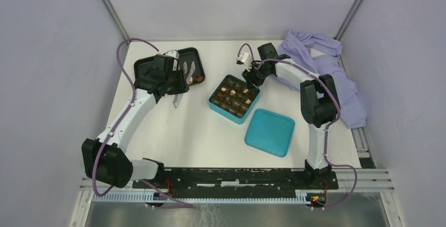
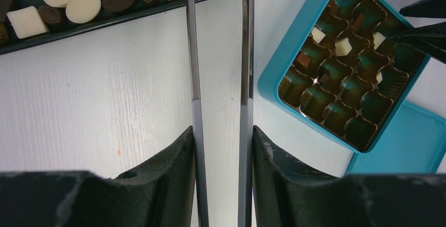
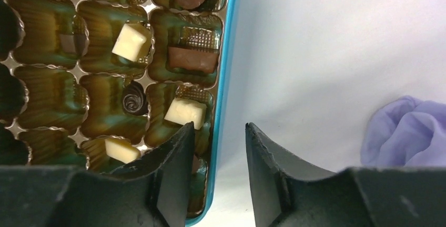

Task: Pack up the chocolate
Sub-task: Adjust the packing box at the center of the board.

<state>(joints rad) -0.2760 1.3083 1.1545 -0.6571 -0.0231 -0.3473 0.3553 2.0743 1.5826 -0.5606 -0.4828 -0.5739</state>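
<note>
Chocolate pieces, white [image 2: 83, 6] and dark brown, lie on a black tray [image 2: 105, 22] at the table's back left [image 1: 144, 64]. A teal square box [image 1: 223, 112] with a brown grid insert holds several pieces, such as a white block [image 3: 130, 41] and a brown one [image 3: 192, 59]. My left gripper [image 2: 222, 130] is shut on metal tweezers [image 2: 195, 80] that point at the tray's edge; the tips hold nothing I can see. My right gripper [image 3: 219, 125] is open and empty, with one finger inside the box [image 3: 223, 80] and one outside its wall. It hovers at the box's far corner [image 1: 252, 80].
The teal lid [image 1: 270, 131] lies flat in front and to the right of the box. A crumpled lavender cloth [image 1: 326, 59] is heaped at the back right, behind the right arm. Grey walls enclose the table.
</note>
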